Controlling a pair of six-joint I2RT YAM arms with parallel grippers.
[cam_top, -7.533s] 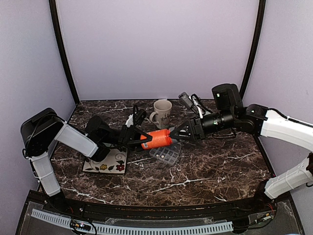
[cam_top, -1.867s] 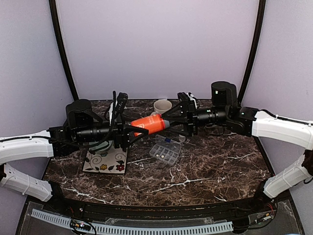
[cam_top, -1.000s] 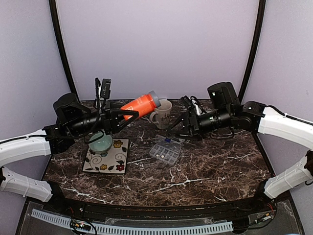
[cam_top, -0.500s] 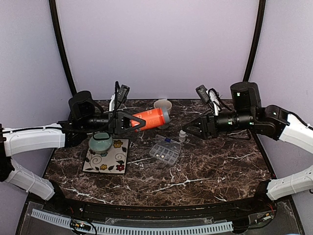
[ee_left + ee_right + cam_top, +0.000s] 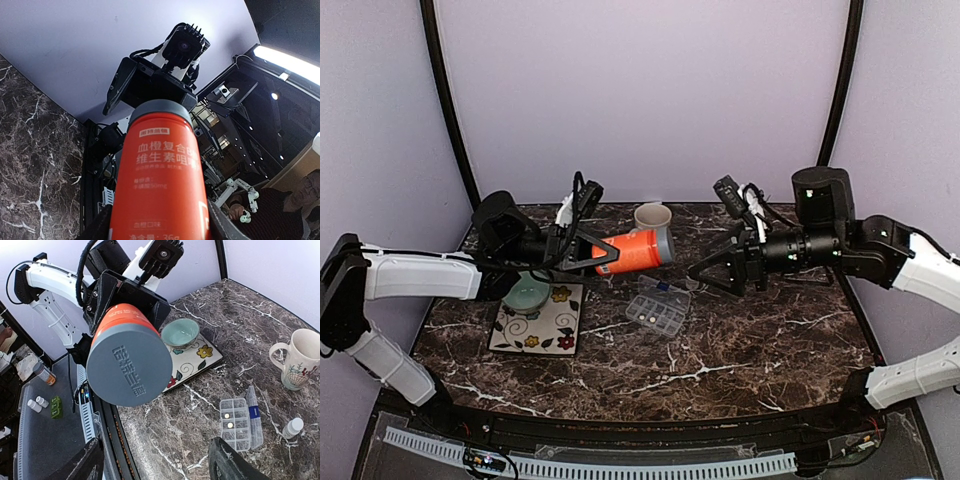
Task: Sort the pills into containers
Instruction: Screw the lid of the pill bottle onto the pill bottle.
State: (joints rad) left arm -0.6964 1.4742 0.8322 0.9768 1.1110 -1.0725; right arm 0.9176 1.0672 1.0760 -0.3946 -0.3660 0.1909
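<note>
A dark, white-veined marble table stands between lilac walls. The clear organiser box lies mid-table, with two white pills in its compartments. The left claw clamps an orange bottle aloft. The right claw gapes empty, facing the bottle's grey cap.

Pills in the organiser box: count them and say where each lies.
2. One white pill lies in a compartment of the organiser box; the other white pill lies in the neighbouring compartment of the same column. Others may be hidden or too small to see.
</note>
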